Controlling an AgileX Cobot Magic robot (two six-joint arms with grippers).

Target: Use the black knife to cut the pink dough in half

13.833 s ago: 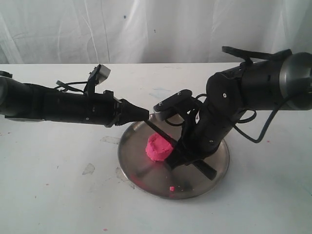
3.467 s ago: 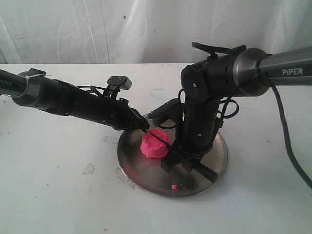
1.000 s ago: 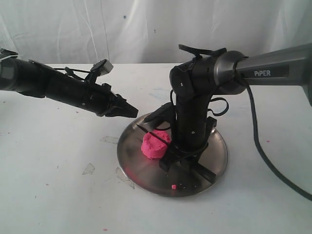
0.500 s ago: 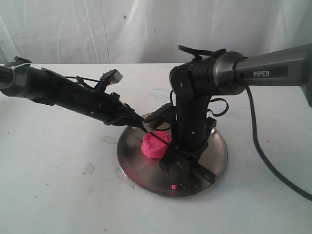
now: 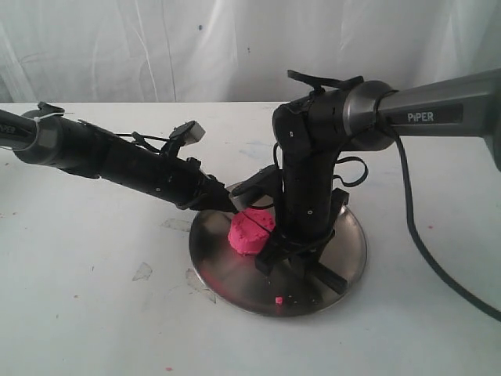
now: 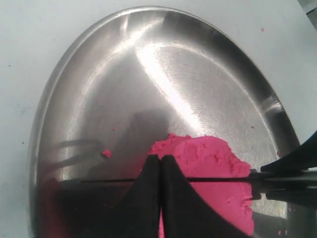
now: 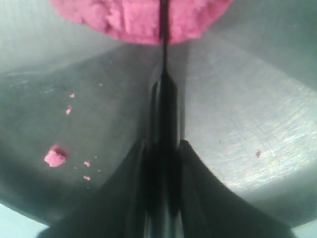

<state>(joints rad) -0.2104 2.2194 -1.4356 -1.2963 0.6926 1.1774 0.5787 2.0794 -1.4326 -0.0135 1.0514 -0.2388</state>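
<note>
Right now the pink dough (image 5: 250, 232) sits on the steel plate (image 5: 344, 258), toward the plate's left-hand side in the exterior view, and the black knife (image 7: 163, 74) is sunk edge-down into it. From the right wrist view the thin blade runs straight into the middle of the lump (image 7: 133, 17), with pink showing on either side of it, while the handle is clamped between the two fingers (image 7: 126, 198) of the right gripper (image 7: 162, 163), which is closed tight around it. From outside, that gripper (image 5: 275, 252) points steeply down onto the plate just beside the dough, and the knife handle's end (image 5: 329, 278) pokes out behind it, low over the steel. The left gripper (image 6: 159, 178) has its fingers pressed together with no gap between them, and its tip rests on the knife's blade (image 6: 111, 180) at the near edge of the dough (image 6: 208, 158); whether it actually pinches the blade or only presses against it is hard to say from this angle. In the exterior view this left gripper (image 5: 229, 207) reaches in low from the left, meeting the dough's upper left side. A small pink crumb (image 5: 276, 300) lies on the plate near its front rim, well apart from the lump, and the plate stands on a white table (image 5: 94, 313).
</note>
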